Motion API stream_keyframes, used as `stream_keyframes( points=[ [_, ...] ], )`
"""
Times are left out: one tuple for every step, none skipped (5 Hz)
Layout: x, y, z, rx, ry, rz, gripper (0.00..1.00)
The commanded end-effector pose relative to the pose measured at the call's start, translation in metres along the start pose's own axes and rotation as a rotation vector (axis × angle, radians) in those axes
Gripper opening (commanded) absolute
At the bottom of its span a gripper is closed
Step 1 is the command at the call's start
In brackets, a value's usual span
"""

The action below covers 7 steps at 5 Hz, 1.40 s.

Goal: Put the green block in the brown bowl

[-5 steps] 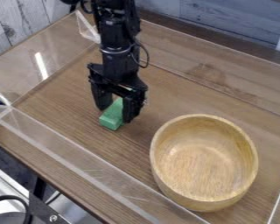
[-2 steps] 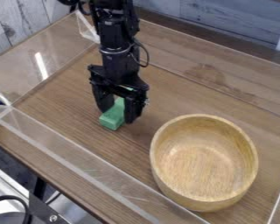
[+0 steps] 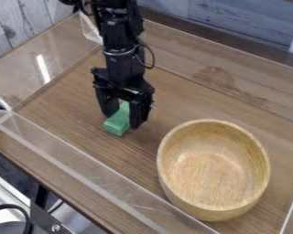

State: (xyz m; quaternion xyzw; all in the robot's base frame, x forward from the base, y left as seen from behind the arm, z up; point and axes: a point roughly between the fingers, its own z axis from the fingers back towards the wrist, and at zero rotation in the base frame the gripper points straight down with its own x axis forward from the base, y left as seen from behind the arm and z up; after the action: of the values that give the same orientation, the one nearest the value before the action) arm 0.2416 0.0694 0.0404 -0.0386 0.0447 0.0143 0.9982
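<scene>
The green block (image 3: 116,122) lies on the wooden table, left of the brown bowl (image 3: 215,169). My gripper (image 3: 122,114) points straight down over the block, open, with one black finger on each side of it; the upper part of the block is hidden between them. The fingertips reach down to about the table surface. The bowl is a wide, light tan wooden one with a thick rim, sitting upright with nothing in it at the lower right, about a hand's width from the block.
A clear acrylic wall (image 3: 76,178) runs along the table's front and left edges. A clear acrylic wall (image 3: 234,50) crosses the back. A white plank wall (image 3: 21,23) stands at the upper left.
</scene>
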Motion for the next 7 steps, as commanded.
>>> stream_keyframes(
  points=[
    [0.0077,0.0024,0.0172,0.015,-0.066,0.005,1.0],
    [0.0087,0.0018,0.0176,0.013,-0.068,0.007,1.0],
    [0.0096,0.0013,0.0183,0.011,-0.071,0.008,1.0],
    [0.0103,0.0009,0.0192,0.01,-0.073,0.009,1.0],
    [0.0113,0.0006,0.0199,0.009,-0.076,0.01,1.0],
    [0.0125,0.0018,0.016,0.009,-0.07,0.018,0.0],
    [0.0126,0.0011,0.0161,0.007,-0.068,0.021,0.0]
  ],
)
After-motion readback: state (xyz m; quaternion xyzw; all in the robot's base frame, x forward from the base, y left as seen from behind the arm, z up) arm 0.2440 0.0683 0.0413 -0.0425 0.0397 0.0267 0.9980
